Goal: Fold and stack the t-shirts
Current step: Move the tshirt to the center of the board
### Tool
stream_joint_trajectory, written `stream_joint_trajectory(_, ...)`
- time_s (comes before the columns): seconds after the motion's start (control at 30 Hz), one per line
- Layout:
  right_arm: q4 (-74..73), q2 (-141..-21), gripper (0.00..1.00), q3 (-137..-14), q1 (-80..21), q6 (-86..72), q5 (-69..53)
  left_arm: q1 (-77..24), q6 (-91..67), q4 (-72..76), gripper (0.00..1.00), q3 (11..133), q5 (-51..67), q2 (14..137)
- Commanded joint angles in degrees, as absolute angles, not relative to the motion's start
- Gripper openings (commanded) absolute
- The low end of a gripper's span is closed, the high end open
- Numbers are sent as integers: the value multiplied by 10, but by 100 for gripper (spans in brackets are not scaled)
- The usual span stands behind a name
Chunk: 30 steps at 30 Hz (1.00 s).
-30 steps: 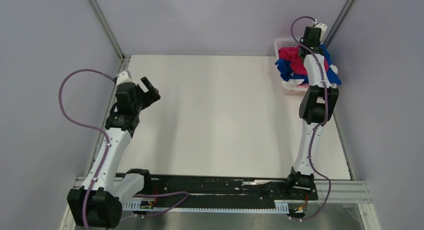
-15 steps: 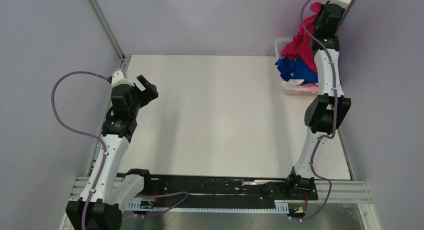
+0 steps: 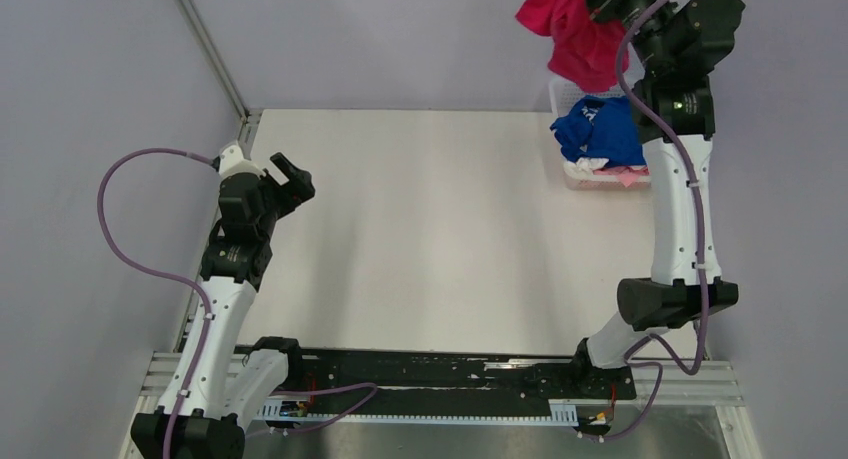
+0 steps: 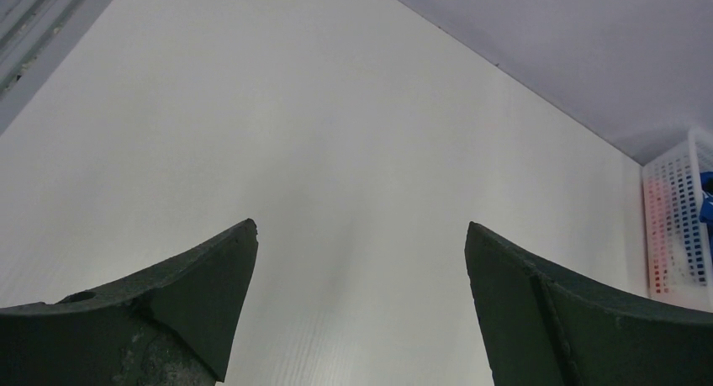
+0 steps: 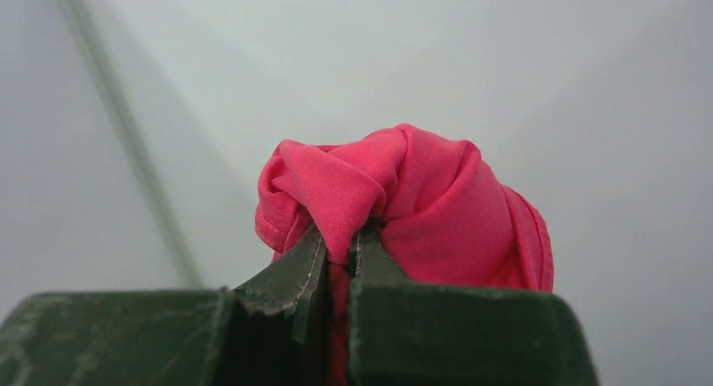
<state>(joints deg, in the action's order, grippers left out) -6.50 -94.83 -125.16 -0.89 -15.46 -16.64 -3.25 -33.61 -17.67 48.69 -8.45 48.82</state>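
The right tool point(image 5: 336, 243) is pinching a bunched fold of the magenta-red t-shirt point(image 5: 404, 201), its jaws pressed together on the cloth. In the top view this shirt is hanging in the air at the far right, above the white lattice basket point(image 3: 556, 87) and clear of it, gathered into a loose clump rather than spread out.

The royal blue t-shirt point(image 3: 603, 129) with white print is lying crumpled on top of the basket's load, and white and pale pink cloth point(image 3: 592, 166) is showing beneath it at the near edge.

The left tool point(image 4: 361, 235) is hovering over the left side of the table point(image 3: 430, 229) with its jaws spread wide, holding nothing.

By my judgement the task is only beginning. No shirt is lying flat on the table, nothing is folded and no stack exists. The magenta-red shirt needs laying out, smoothing and folding, and the blue, white and pink ones are waiting in the basket for the same treatment.
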Motion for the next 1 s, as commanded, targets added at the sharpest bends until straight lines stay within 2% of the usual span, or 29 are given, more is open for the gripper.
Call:
stream_joint_trajectory(0.0, -74, -937, 4, -1234, -104, -163, -321, -30, -347, -187, 100, 493, -91, 479)
stream_joint_trajectory(0.2, -76, -922, 4, -1190, -225, -150, -338, -30, -365, -247, 100, 512, -107, 479)
stream_joint_trajectory(0.3, -74, -897, 6, -1091, -236, -169, -329, -30, -373, -264, 100, 516, -103, 473)
stream_joint_trajectory(0.4, -65, -836, 12, -929, -236, -166, -273, -30, -371, -271, 100, 514, -88, 467)
stream_joint_trajectory(0.5, -56, -756, 22, -735, -231, -154, -171, -30, -374, -275, 100, 509, -77, 466)
stream_joint_trajectory(0.53, -50, -731, 35, -665, -228, -162, -119, -30, -376, -278, 100, 504, -70, 467)
stream_joint_trajectory(0.6, -41, -687, 84, -559, -213, -188, -1, -30, -377, -267, 100, 495, -39, 473)
stream_joint_trajectory(0.63, -47, -670, 98, -523, -205, -206, 56, -30, -375, -259, 100, 491, -15, 477)
stream_joint_trajectory(0.73, -86, -622, 100, -468, -184, -245, 137, -30, -375, -250, 100, 485, 25, 518)
stream_joint_trajectory(0.9, -97, -576, 100, -441, -180, -237, 102, -32, -384, -268, 100, 471, 83, 610)
stream_joint_trajectory(0.97, -117, -583, 100, -446, -179, -237, 89, -45, -389, -284, 100, 462, 72, 643)
